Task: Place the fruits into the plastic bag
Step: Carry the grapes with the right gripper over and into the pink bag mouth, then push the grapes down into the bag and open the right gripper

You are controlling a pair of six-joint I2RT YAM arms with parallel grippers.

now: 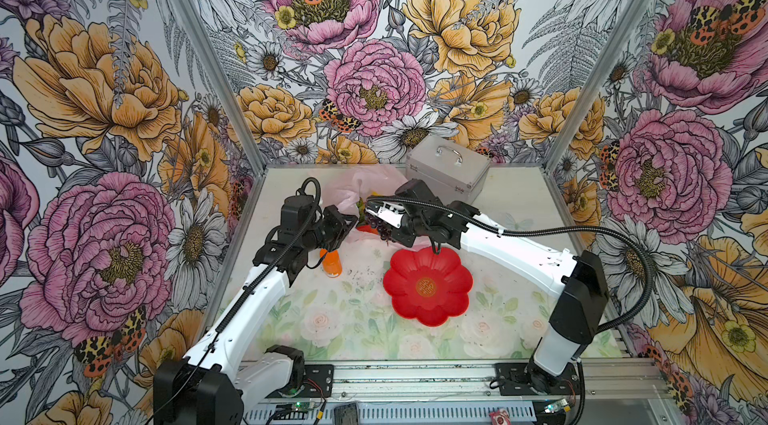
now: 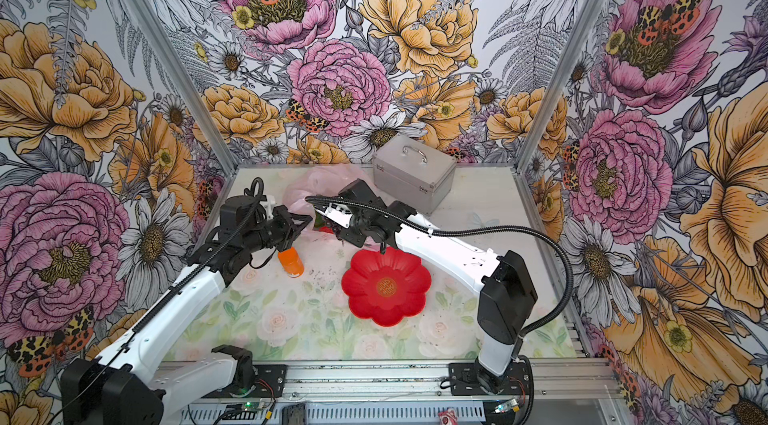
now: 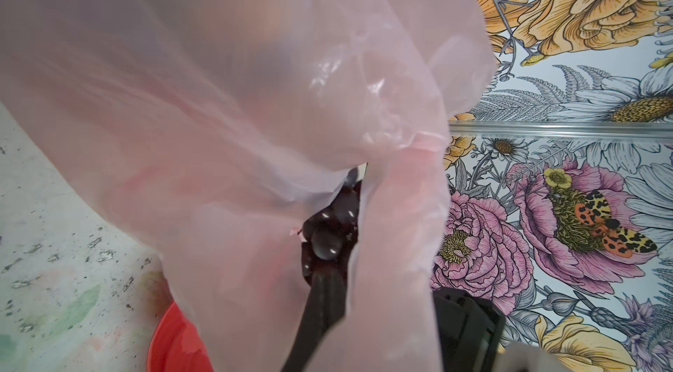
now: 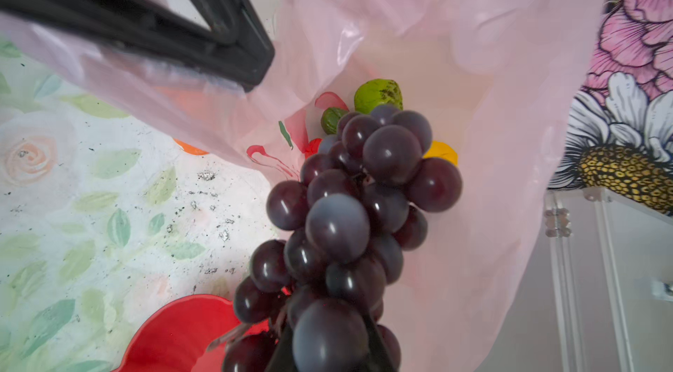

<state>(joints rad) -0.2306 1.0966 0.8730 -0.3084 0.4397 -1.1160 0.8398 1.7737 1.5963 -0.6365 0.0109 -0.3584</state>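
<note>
**Worktop** [image 1: 353, 319], floral print, in both top views. The plastic bag [image 1: 368, 179] lies at the far edge, just beside the silver case [image 1: 446, 171]. The red plate [image 1: 428, 285] sits bare at mid-worktop.

The left gripper [image 1: 352, 220] has its jaws pressed together on the bag's near rim, holding the mouth raised. The right gripper [image 1: 371, 214] pinches the grapes [image 4: 349, 213], and the bunch hangs from between its jaws at the open mouth. An orange bottle [image 1: 331, 265] stands toward the left edge, below the left gripper.

Only the right wrist view looks inside the bag, showing a green fruit [image 4: 378, 95] and a yellow fruit [image 4: 442, 152] beyond the bunch. The left wrist view is mostly pink film (the grapes show through one gap).
</note>
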